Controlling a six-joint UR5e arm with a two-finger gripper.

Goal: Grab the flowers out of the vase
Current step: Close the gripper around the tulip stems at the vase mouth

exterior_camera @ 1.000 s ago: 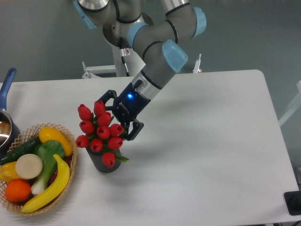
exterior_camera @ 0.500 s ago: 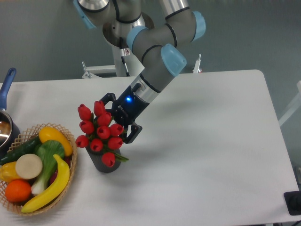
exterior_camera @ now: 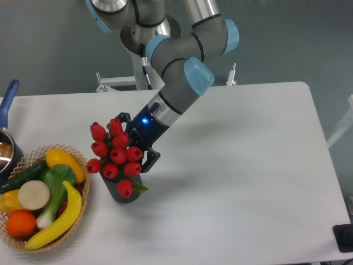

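One arm reaches down from the upper middle of the view, and its black tool [exterior_camera: 134,144] sits right behind the flowers [exterior_camera: 113,154], pressed in among the back of the bunch. A small blue light glows on the tool body just above the fingers. Two dark fingers show: one pokes out above the top buds on the far side, the other [exterior_camera: 150,159] comes out low beside the buds on the near right side. They stand apart with tulip heads between them, so the tool is spread around the rear of the bunch; whether the fingers actually press on any bud or stem cannot be told, since the red heads cover the contact.

Directly below and slightly in front of the tool, the flowers stand in the vase [exterior_camera: 124,192], a dark grey cylinder resting on the white bench [exterior_camera: 242,176]. The red buds fan up and toward the camera, hiding most of the vase mouth, and a green leaf sticks out over the rim on the side under the tool.

Well away from the tool, past the flowers, a woven basket [exterior_camera: 84,194] holds a banana, an orange, a cucumber and other produce. Beyond it, at the edge of view, part of a pot with a blue handle [exterior_camera: 7,102] shows.
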